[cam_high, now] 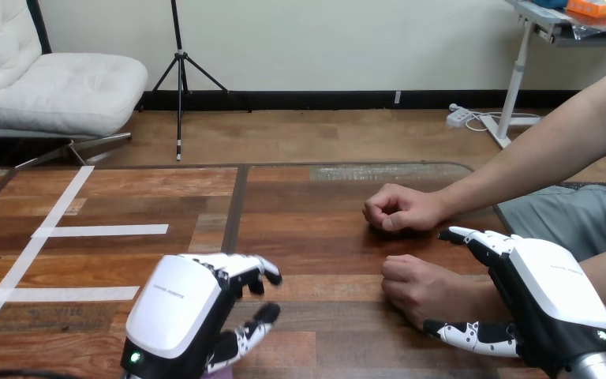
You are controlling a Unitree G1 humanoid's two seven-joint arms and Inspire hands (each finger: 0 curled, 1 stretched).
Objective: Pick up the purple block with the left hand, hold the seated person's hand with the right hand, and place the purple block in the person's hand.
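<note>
Left hand [177, 316] hides the block [221, 374], a purple sliver; grip unclear. Right hand [552, 300] spread at the person's wrist [467, 296]. Tape [102, 230] on the tabletop [316, 237].

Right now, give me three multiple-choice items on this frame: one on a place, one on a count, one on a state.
1. The robot's right hand is: A inside a box; B at the person's nearer hand; C on a plate.
2. The person's hands on the table: A none; B one; C two.
3. The person's farther hand is: A fisted; B flat; C holding a block.
B: it flanks that hand's wrist. C: both rest on the wood. A: its fingers are tucked in.
</note>
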